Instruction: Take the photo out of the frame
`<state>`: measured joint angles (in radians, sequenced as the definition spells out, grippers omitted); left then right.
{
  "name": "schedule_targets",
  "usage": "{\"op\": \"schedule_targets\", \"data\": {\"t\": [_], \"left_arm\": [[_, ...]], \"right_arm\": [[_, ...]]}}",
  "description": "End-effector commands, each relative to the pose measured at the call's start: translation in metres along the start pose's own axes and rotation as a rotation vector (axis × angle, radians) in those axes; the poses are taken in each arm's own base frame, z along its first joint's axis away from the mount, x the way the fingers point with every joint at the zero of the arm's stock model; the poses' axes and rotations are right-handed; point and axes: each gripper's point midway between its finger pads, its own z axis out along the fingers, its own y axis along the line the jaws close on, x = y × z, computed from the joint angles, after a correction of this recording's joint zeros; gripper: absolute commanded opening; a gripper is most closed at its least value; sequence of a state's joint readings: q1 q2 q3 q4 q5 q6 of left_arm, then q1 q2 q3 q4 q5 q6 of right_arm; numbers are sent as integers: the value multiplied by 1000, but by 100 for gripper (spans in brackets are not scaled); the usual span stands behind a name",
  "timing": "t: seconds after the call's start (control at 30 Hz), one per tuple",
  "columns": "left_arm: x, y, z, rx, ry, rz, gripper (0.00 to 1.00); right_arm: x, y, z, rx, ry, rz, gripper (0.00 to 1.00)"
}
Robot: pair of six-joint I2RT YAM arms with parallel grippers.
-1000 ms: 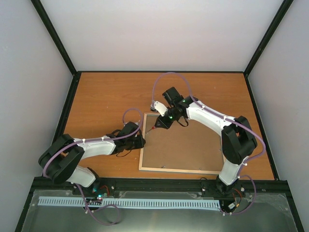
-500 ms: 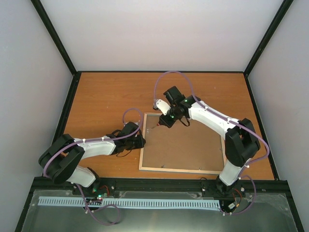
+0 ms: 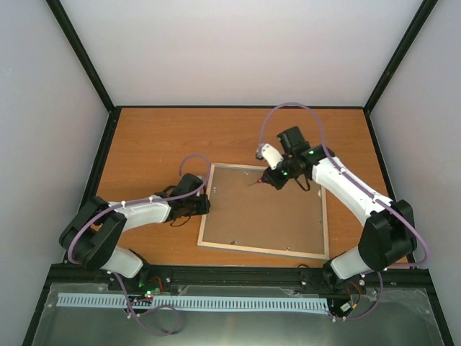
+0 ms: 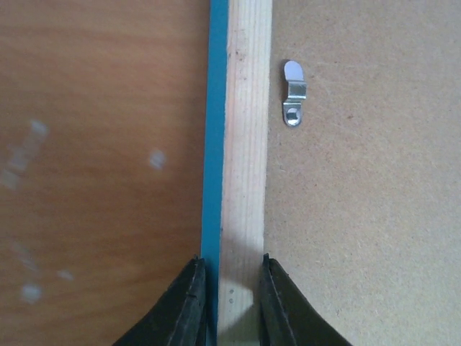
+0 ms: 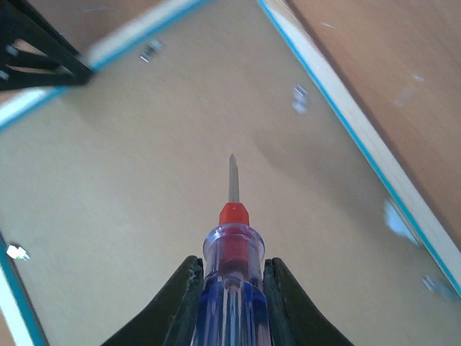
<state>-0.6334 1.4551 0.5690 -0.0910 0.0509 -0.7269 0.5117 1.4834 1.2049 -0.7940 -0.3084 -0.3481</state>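
Observation:
The frame lies face down on the table, pale wood rim and turquoise edge up. A brown backing board fills it and hides the photo. My left gripper is shut on the frame's left rim, one finger on each side. My right gripper hovers over the backing near the far edge, shut on a clear blue-and-red screwdriver. The screwdriver's tip points down at the board, apart from it.
Small metal turn clips sit along the rim, over the backing. Bare orange table lies left of and behind the frame. Black rails edge the table, with grey walls beyond.
The right gripper has swung to the right along the far rim with the screwdriver. The frame has turned slightly, its near left corner shifting left with the left gripper.

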Motion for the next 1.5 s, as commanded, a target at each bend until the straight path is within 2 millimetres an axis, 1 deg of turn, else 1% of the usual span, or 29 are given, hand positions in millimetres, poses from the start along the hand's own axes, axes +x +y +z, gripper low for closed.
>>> {"op": "schedule_targets", "data": {"t": [0.0, 0.03, 0.07, 0.1, 0.13, 0.17, 0.2, 0.27, 0.33, 0.43, 0.5, 0.57, 0.63, 0.73, 0.8, 0.87, 0.93, 1.0, 1.03, 1.13, 1.2, 1.33, 1.4, 1.47], "left_arm": [[-25, 41, -1, -149, 12, 32, 2], [-33, 47, -2, -177, 8, 25, 11], [-41, 51, -2, -198, 5, 24, 24], [-49, 51, -4, -212, -2, 27, 34], [-57, 50, -8, -225, -16, 28, 41], [-64, 47, -13, -230, -31, 24, 46], [-71, 42, -19, -220, -50, 16, 48], [-78, 28, -34, -176, -80, -4, 49], [-79, 11, -50, -115, -107, -12, 50], [-64, -15, -66, 2, -96, -2, 49], [-44, -38, -74, 103, -71, 46, 48], [-24, -60, -79, 212, -48, 104, 48], [1, -71, -81, 289, 0, 140, 48], [38, -74, -80, 342, 93, 156, 39], [60, -74, -79, 365, 155, 147, 37], [84, -73, -77, 405, 227, 130, 31], [100, -74, -77, 434, 274, 120, 30], [111, -68, -73, 421, 308, 109, 29], [115, -64, -71, 409, 324, 101, 31], [120, -53, -61, 349, 350, 67, 46], [119, -46, -53, 296, 349, 37, 52], [112, -41, -40, 239, 316, -23, 57], [101, -45, -36, 250, 267, -43, 58], [90, -43, -34, 235, 227, -72, 59]], "right_arm": [[13, -38, -15, 34, -32, 51, 3], [16, -50, -19, 54, -43, 63, 3], [18, -62, -22, 78, -52, 73, 3], [20, -78, -27, 106, -62, 86, 3], [23, -93, -32, 131, -68, 102, 3], [25, -106, -38, 150, -73, 118, 3], [28, -119, -41, 164, -75, 131, 3], [32, -142, -51, 199, -80, 147, 3], [36, -165, -59, 240, -81, 155, 3], [39, -193, -63, 289, -64, 145, 3], [40, -207, -63, 306, -57, 144, 3], [40, -217, -61, 316, -44, 135, 3], [43, -225, -53, 316, -21, 129, 3], [47, -231, -44, 303, 14, 123, 3], [50, -231, -40, 285, 34, 118, 3], [53, -229, -38, 269, 50, 111, 3], [58, -225, -36, 257, 63, 106, 3], [62, -222, -34, 245, 78, 101, 3], [65, -220, -33, 239, 87, 101, 3], [73, -213, -30, 223, 105, 102, 3], [79, -208, -28, 210, 115, 103, 3], [88, -196, -27, 188, 134, 98, 3], [94, -188, -27, 172, 142, 90, 3], [100, -179, -27, 158, 147, 79, 3]]}}
